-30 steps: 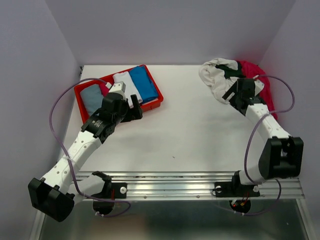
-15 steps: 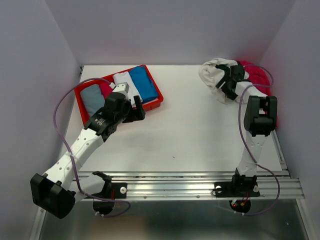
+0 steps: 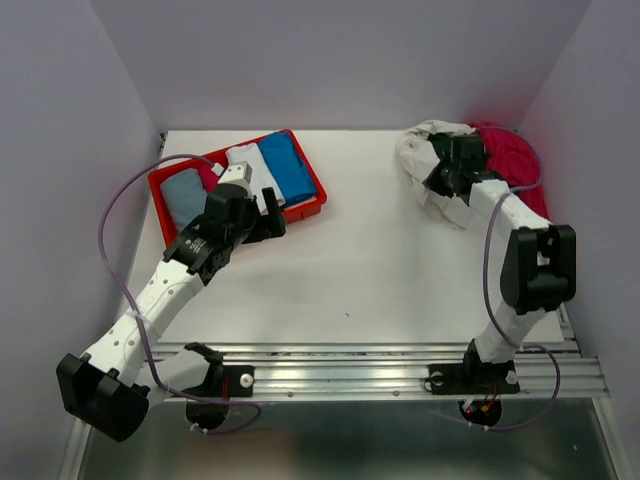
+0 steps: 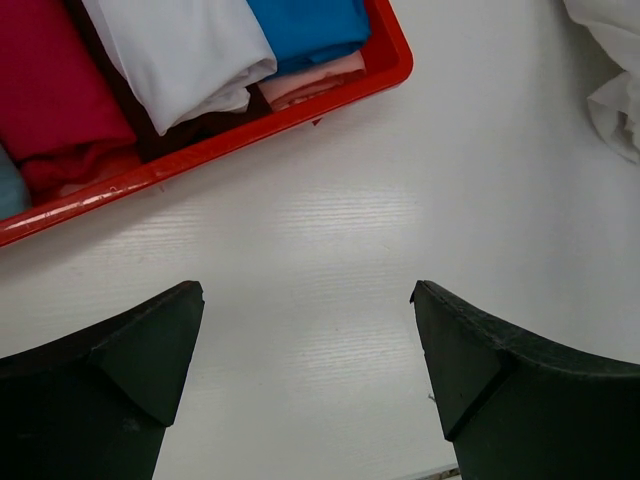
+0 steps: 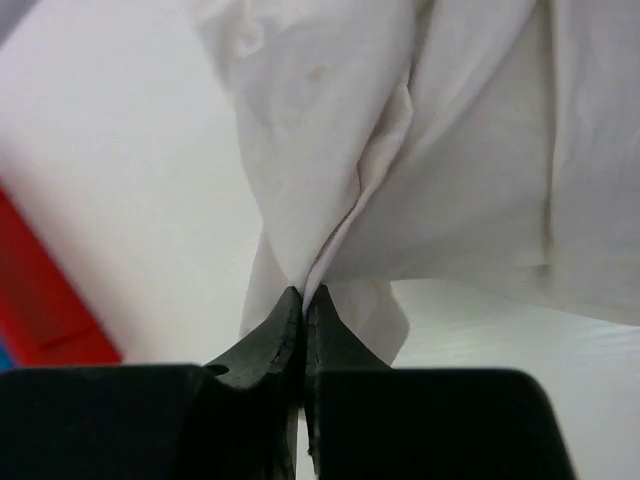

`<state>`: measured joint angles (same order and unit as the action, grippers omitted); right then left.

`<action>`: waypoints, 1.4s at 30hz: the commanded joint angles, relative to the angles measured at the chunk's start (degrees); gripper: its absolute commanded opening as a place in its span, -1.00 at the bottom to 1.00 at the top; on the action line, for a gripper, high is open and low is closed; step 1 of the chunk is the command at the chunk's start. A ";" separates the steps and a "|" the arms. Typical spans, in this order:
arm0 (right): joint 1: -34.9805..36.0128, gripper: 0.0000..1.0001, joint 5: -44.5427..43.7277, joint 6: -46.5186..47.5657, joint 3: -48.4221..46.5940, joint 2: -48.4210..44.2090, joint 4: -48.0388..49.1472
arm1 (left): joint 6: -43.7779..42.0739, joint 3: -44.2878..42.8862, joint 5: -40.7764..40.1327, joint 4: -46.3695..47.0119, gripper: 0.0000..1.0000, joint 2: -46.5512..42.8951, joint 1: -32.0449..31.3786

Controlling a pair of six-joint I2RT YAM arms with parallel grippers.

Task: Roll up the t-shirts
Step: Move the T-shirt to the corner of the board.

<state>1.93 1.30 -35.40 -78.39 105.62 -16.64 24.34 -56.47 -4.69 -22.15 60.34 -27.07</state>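
right pincer [image 5: 303,297]: clenched on a fold of the cream-white t-shirt [image 5: 420,150], cloth bunched at the tips
cream-white t-shirt: crumpled at the far right corner of the desk [image 3: 380,270], touching the magenta t-shirt [image 3: 512,160] heaped beside it
left pincer [image 4: 305,300]: released, jaws wide, hovering over bare desk just beside the red tray [image 4: 250,132]
red tray: far left, packed with rolled garments [image 4: 180,60]

Upper right: cream-white t-shirt [image 3: 412,150]; right edge: plain magenta t-shirt [image 3: 505,155]. Upper left: red tray [image 3: 312,203], with rolls [image 3: 287,165] in grey-blue, magenta, white and blue. Table [image 3: 380,260] white.
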 commanded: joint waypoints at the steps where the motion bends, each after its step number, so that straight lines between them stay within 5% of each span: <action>1: 9.81 -0.99 4.24 0.68 6.21 -13.57 4.52 | 0.89 -3.47 -4.10 -0.17 0.95 -1.98 -0.27; 13: 35.66 -0.99 1.78 -13.79 39.95 -39.34 3.46 | -1.49 -4.79 -4.72 -1.05 0.95 -0.84 -0.27; 19: 42.45 -0.99 -2.95 -16.03 41.92 -43.31 -3.54 | -0.87 -3.56 -3.22 0.62 0.95 -0.22 -0.26; 21: 42.45 -0.39 -8.99 -14.44 38.15 -42.61 -7.33 | -0.78 -3.47 -2.96 0.62 0.95 -0.13 -0.26; 22: 42.45 0.07 -12.17 -13.57 34.83 -42.00 -11.27 | -0.70 -3.47 -2.96 0.62 0.95 -0.04 -0.26; 25: 42.45 0.35 -24.83 -12.95 29.28 -42.16 -16.57 | -0.78 -3.39 -2.87 0.36 0.95 -0.66 -0.26; 29: 33.35 0.53 -28.81 -9.79 23.38 -41.91 -16.31 | -0.43 -3.30 -2.35 -0.43 0.95 -1.01 -0.27; 36: 12.87 0.74 -18.38 -2.93 19.50 -31.04 -12.73 | -0.08 -2.77 -0.59 -0.17 0.95 -0.83 -0.26; 42: 8.09 0.91 -13.61 -1.08 19.16 -19.05 -6.47 | 0.01 -2.60 0.56 -0.08 0.95 -1.27 -0.35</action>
<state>10.55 -16.69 -39.29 -58.00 82.46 -27.64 24.14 -58.76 -5.17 -23.40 60.31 -27.05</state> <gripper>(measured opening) 0.951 0.974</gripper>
